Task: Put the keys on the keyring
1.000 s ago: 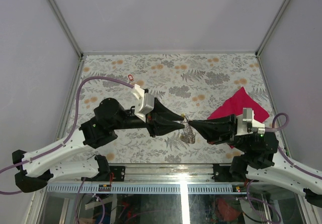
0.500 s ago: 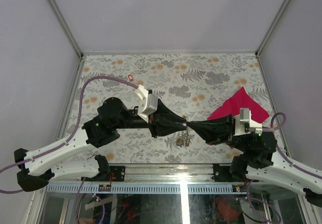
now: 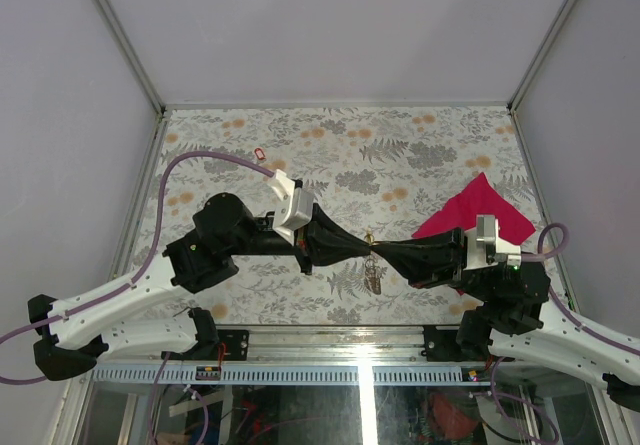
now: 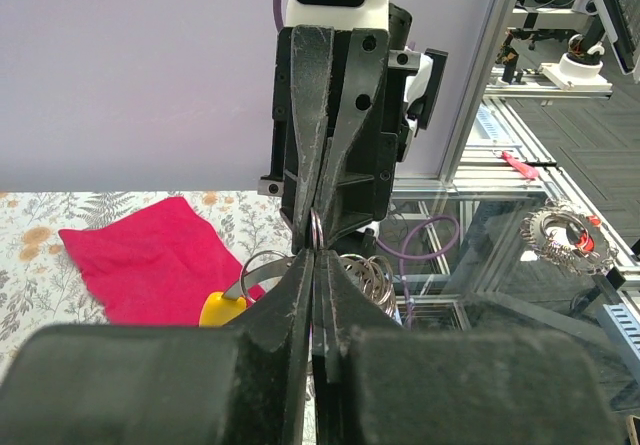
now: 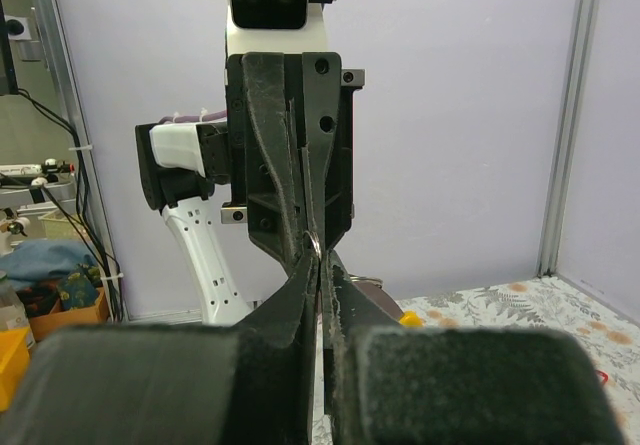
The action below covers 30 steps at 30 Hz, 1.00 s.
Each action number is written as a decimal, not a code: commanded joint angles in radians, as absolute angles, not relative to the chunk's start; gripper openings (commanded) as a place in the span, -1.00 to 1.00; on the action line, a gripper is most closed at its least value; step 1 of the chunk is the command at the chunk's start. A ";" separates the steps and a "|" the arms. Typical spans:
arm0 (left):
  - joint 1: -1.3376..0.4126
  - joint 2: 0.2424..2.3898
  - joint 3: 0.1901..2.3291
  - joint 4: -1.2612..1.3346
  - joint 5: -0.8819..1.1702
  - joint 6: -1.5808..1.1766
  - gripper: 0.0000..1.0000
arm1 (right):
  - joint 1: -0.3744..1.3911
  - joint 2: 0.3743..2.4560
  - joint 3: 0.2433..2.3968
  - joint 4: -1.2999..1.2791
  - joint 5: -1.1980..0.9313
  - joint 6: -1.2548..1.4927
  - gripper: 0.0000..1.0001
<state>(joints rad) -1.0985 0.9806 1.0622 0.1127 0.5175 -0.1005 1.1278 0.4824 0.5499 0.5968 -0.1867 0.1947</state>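
Note:
The keyring (image 3: 373,249) is a thin silvery loop held in the air between my two gripper tips, which meet nose to nose. My left gripper (image 3: 367,248) is shut on the loop (image 4: 316,231) from the left. From the right, my right gripper (image 3: 380,251) is shut on the same loop (image 5: 314,242). A short chain of small rings (image 3: 372,280) hangs below it (image 4: 372,277). A yellow-headed key (image 4: 222,308) hangs at the loop, its blade reaching up toward the grip; it also shows low down in the right wrist view (image 5: 409,317). A red-headed key (image 3: 260,153) lies far off on the table.
A magenta cloth (image 3: 478,210) lies on the flowered table (image 3: 400,145) behind the right arm. Metal frame posts and grey walls close the table on three sides. The left arm's purple cable (image 3: 200,157) arcs over the table's left part.
My left gripper has closed on the keyring's loop and shifted slightly right to meet the right gripper. The chain now hangs straight below the tips. The right gripper stays shut.

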 commanded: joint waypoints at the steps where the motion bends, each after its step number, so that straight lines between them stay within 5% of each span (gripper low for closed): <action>1: -1.100 0.985 1.094 0.184 0.549 -0.108 -1.00 | 1.135 0.480 0.574 0.650 -0.190 0.195 -1.00; 5: -1.100 0.984 1.104 0.164 0.555 -0.113 -1.00 | 1.135 0.474 0.577 0.629 -0.188 0.188 -1.00; 12: -1.099 0.988 1.142 0.049 0.515 -0.096 -1.00 | 1.135 0.429 0.647 0.434 -0.204 0.103 -0.61; 19: -1.100 1.011 1.175 -0.053 0.507 -0.076 -1.00 | 1.135 0.380 0.745 0.179 -0.222 0.013 -0.46; 30: -1.099 1.146 1.344 -0.391 0.551 0.012 -1.00 | 1.136 0.534 1.065 -0.455 -0.261 -0.110 -0.34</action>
